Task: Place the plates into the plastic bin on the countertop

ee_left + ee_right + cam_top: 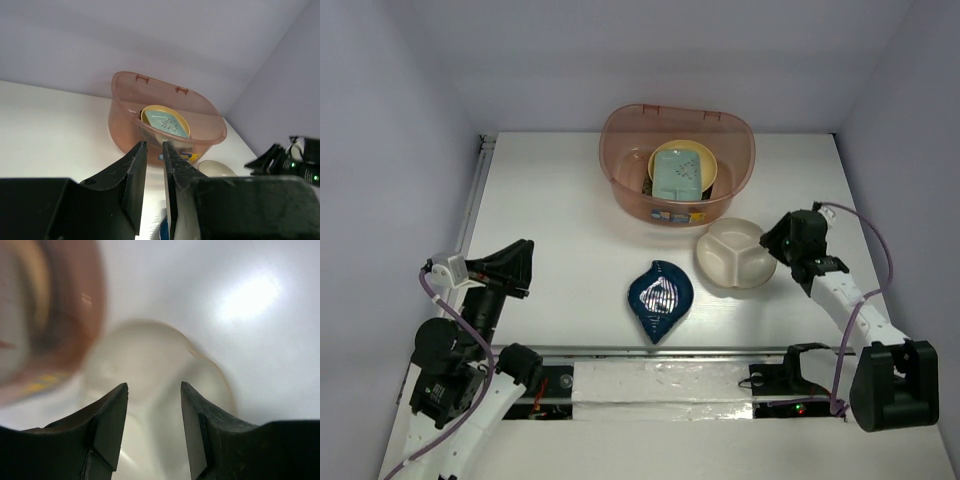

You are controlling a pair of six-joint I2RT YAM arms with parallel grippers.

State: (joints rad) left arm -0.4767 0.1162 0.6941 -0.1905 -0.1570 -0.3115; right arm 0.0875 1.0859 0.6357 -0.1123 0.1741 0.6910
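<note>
The plastic bin [620, 150] stands at the back middle of the countertop [550, 200]. In it the pale green plate [678, 172] lies on the yellow plate [708, 158]. A dark edge shows beside them; I cannot tell which plate it is. The cream plate is hidden. The white three-section plate [735, 255] lies in front of the bin on the right, and the dark blue leaf plate [660, 298] lies nearer. My right gripper [782, 240] is open and empty over the white plate's right side [150, 352]. My left gripper [525, 266] is slightly open and empty, far left, pointing at the bin [125, 117].
A metal rail [472, 210] runs along the left edge. A foil-covered strip [660, 382] lies along the near edge between the arm bases. The right wrist view is blurred, with the bin [75, 305] at its left. Walls close the back and sides.
</note>
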